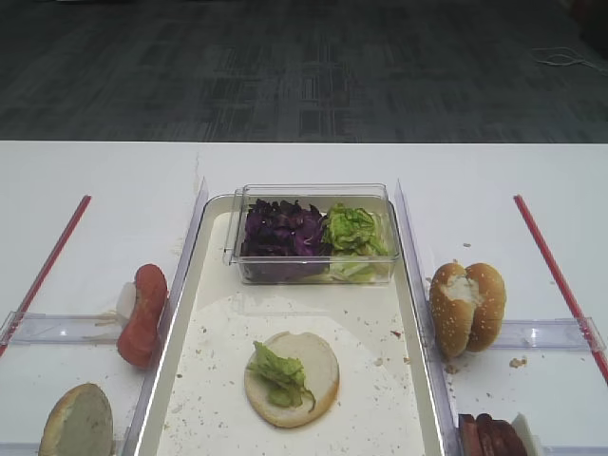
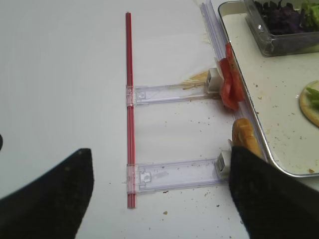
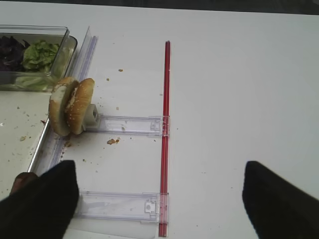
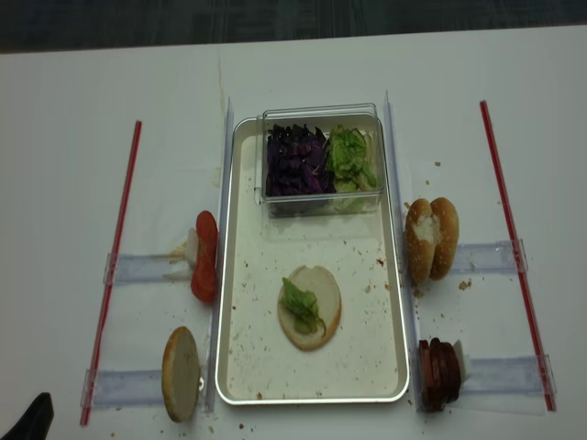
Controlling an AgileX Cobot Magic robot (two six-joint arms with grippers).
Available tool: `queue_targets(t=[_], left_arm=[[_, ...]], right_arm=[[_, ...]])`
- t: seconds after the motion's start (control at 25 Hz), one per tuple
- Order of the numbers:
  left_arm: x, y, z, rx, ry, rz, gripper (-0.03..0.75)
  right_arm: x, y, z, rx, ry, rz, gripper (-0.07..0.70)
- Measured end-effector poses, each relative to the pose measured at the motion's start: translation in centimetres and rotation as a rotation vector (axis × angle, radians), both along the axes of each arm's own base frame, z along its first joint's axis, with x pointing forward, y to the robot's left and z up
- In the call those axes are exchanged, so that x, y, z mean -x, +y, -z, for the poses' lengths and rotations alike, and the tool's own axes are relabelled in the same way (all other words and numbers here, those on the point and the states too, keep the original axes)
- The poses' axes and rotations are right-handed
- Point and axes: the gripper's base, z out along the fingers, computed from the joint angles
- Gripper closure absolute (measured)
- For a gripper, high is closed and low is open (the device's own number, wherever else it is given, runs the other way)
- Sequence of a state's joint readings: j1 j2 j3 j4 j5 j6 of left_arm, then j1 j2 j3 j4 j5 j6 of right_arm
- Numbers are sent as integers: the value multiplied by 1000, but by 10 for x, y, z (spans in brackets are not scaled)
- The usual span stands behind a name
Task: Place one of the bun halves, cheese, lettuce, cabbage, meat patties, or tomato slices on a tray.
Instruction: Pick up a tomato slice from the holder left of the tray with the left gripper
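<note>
Nearest the left wrist camera, we are seeing the left gripper's (image 2: 157, 194) two dark fingers (image 2: 47, 194) standing spread wide apart with nothing between them, hovering over the white table (image 1: 95, 180). Between and beyond them a clear plastic rail (image 2: 174, 172) is running out from a red strip (image 2: 129, 99), and a bun half (image 2: 245, 139) is standing on edge at its far end, just beside the tray (image 2: 279, 167).

In the right wrist view we are finding the right gripper (image 3: 159, 199) likewise parted, its fingers holding nothing above the table. Ahead of it a pair of bun halves (image 3: 71, 105) is standing on edge, touching one another, at the tray's right rim.

From above, we are looking at a cream tray (image 4: 240, 275) speckled with crumbs. One bun half (image 4: 310, 307) is lying flat in its middle, cut face up, with a piece of lettuce (image 4: 300, 307) resting on it. At the tray's far end a clear box (image 4: 321, 158) is holding purple cabbage (image 4: 293, 163) on the left and more green lettuce (image 4: 350, 156) on the right. Tomato slices (image 4: 205, 257) are standing on edge just outside the left rim, and meat patties (image 4: 438, 371) are standing stacked on edge just outside the right rim, near the front corner.
</note>
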State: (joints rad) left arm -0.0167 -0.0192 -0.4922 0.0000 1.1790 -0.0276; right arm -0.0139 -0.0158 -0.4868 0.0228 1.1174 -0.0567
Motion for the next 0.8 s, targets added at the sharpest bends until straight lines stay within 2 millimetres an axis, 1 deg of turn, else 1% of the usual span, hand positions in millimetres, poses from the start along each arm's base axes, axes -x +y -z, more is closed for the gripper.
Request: queue_targets(t=[0.48,0.6,0.8], left_arm=[[-2,0,0,0,17,0,165],[-16,0,0,6,126,-6,165],[-51,-1,4,10,373,-15,165]], right_arm=[[0,0,0,0,0,0,-58],[0,0,0,0,0,0,-58],[0,0,0,0,0,0,-58]])
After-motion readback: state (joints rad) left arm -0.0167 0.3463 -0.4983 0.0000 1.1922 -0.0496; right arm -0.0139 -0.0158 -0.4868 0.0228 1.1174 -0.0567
